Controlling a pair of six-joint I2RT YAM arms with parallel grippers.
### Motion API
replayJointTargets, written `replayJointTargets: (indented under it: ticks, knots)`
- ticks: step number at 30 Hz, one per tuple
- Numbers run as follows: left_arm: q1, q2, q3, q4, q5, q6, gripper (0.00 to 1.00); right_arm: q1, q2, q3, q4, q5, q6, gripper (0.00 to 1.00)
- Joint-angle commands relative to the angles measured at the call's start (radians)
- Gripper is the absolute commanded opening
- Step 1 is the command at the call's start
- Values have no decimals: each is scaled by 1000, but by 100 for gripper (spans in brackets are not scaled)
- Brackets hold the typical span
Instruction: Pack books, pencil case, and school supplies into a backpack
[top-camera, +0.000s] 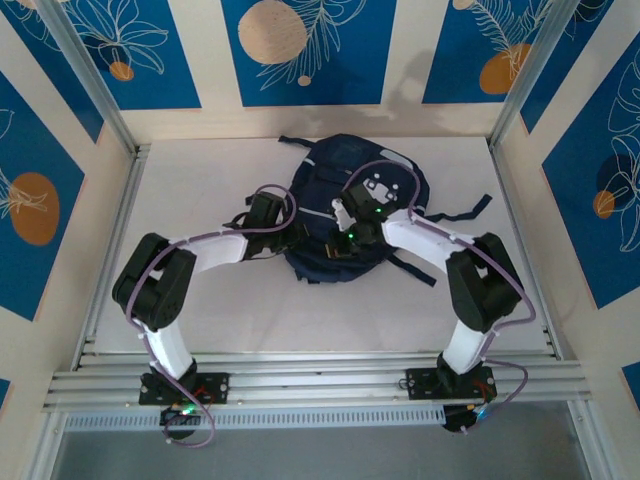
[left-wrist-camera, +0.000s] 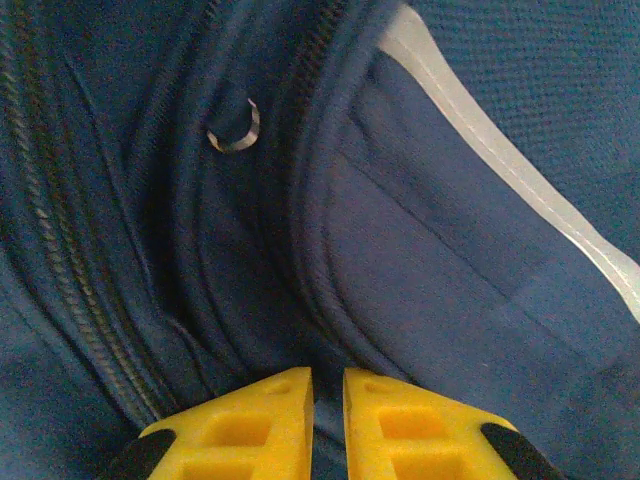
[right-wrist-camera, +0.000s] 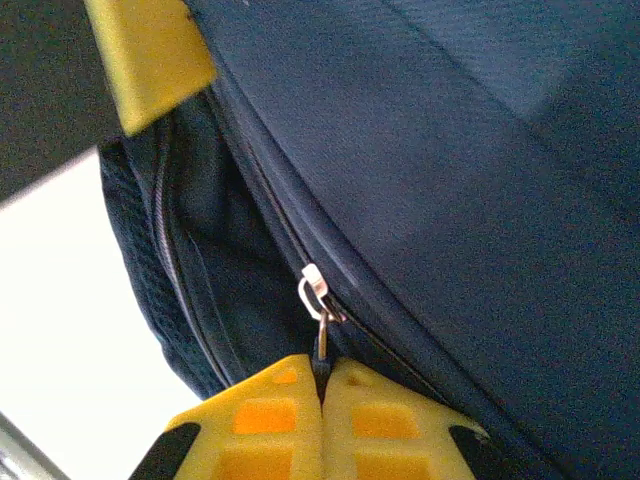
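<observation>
The navy backpack (top-camera: 375, 175) lies in the middle of the white table. My left gripper (top-camera: 298, 232) is at its left side. Its yellow fingers (left-wrist-camera: 390, 420) stand nearly together with nothing pinched between them, below a small metal ring (left-wrist-camera: 235, 135) and left of a pale stripe (left-wrist-camera: 500, 150). My right gripper (right-wrist-camera: 322, 372) is shut on the zipper pull (right-wrist-camera: 322, 330) of a closed zip on the backpack (right-wrist-camera: 450, 150); in the top view it (top-camera: 340, 246) sits at the bag's near edge. The books, pencil case and school supplies are out of view.
Dark straps (top-camera: 465, 210) trail from the bag to the right. Bare white tabletop (top-camera: 230, 310) lies in front of the bag. Aluminium rails (top-camera: 320, 380) run along the near edge, and patterned walls close in the sides and back. A left finger (right-wrist-camera: 150, 60) shows beside the bag.
</observation>
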Motion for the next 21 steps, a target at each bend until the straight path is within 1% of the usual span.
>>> replayJointTargets:
  ticks: [1, 6, 11, 13, 14, 16, 18, 21]
  knots:
    - [49, 30, 7, 18, -113, 56, 17, -56, -79, -36, -314, 65, -127, 0]
    - [63, 23, -7, -10, -120, 74, 18, -171, -78, -3, -389, 281, -142, 0]
    - [66, 33, -13, -26, -117, 85, 19, -217, -11, 95, -412, 468, -197, 0]
    - [68, 36, -14, -28, -113, 89, 20, -230, 20, 144, -424, 521, -217, 0]
    - [68, 38, -14, -29, -109, 87, 20, -233, 32, 168, -429, 525, -224, 0]
    - [68, 33, -19, -28, -95, 84, 25, -233, 34, 197, -425, 461, -231, 0]
    - [68, 17, -28, -27, -85, 73, 39, -224, 21, 205, -396, 334, -228, 0]
    - [65, -12, -46, -24, -60, 40, 57, -192, 12, 202, -349, 203, -211, 0]
